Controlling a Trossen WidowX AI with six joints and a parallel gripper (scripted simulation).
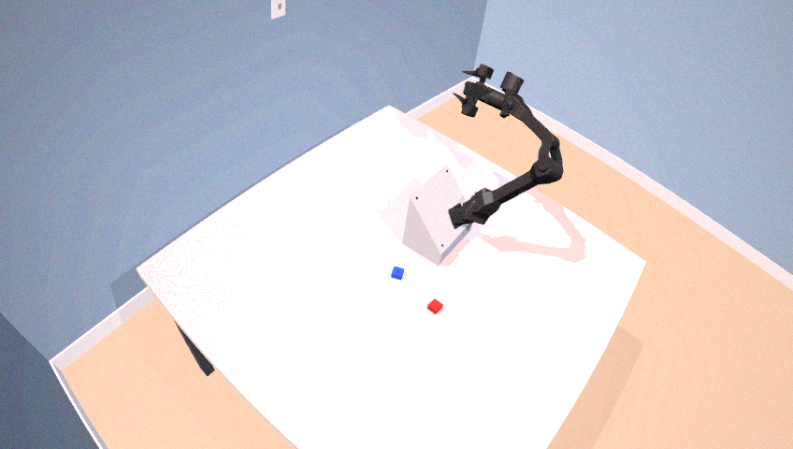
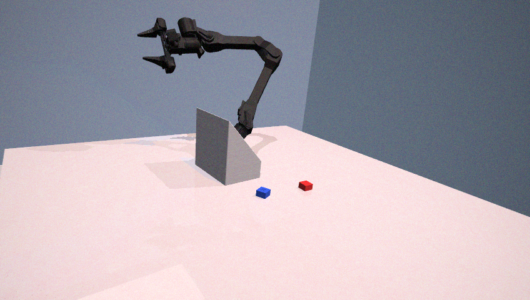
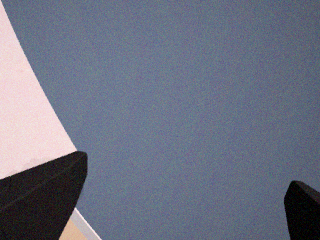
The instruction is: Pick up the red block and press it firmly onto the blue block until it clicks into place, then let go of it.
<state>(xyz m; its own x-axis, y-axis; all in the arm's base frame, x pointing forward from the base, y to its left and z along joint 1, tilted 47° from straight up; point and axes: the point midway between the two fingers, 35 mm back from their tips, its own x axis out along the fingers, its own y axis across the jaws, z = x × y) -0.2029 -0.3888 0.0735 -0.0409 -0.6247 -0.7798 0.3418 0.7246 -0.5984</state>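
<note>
- The pincer (image 1: 459, 83) (image 2: 140, 46) (image 3: 191, 179) stands with its fingers wide apart and nothing between them; it is at the upper right of the top view and the upper left of the exterior view.
- In the wrist view one fingertip shows at lower left, the other at lower right, with blue wall (image 3: 185, 90) behind.
- The black arm (image 1: 517, 186) (image 2: 237, 42) bends high above the table (image 1: 334, 355) (image 2: 334, 252) (image 3: 25, 110).
- The grey wedge (image 1: 434, 209) (image 2: 211, 146) stands on the table near the middle of both outer views, beside the arm's lower end.
- The blue block (image 1: 396, 273) (image 2: 263, 192) lies near the wedge, below it in the top view.
- The red block (image 1: 435, 306) (image 2: 305, 185) lies on the table, apart from the blue one, to its lower right in the top view and its right in the exterior view.
</note>
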